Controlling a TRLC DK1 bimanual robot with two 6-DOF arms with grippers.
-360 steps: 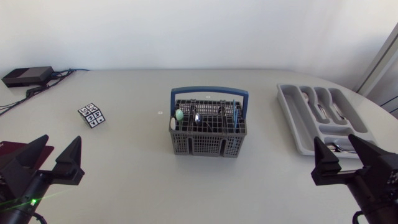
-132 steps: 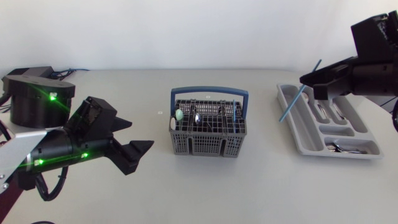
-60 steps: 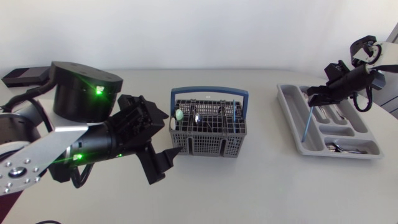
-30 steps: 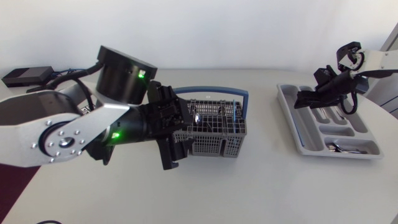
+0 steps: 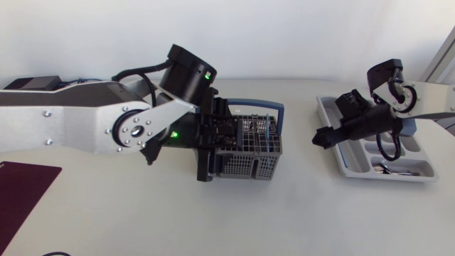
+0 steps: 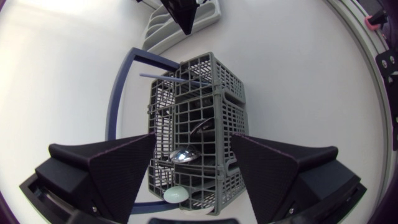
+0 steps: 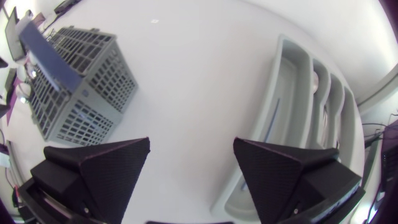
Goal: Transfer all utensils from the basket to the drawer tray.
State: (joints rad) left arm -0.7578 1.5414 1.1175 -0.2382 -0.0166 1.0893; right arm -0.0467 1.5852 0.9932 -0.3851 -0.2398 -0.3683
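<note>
The grey utensil basket with a blue handle stands mid-table. My left gripper hangs over its left end, open. In the left wrist view the basket lies under the spread fingers. It holds a metal spoon, a pale green utensil and a thin blue stick. My right gripper is open and empty, just left of the grey drawer tray. A blue stick lies in the tray's long compartment nearest the basket.
Metal cutlery lies in the tray's near compartment. A dark red mat lies at the table's left front edge. A black box with cables sits at the far left. Bare tabletop stretches between basket and tray.
My right gripper opened, left the blue stick in the tray and drew back toward the basket. My left arm swung right until its gripper stood over the basket.
</note>
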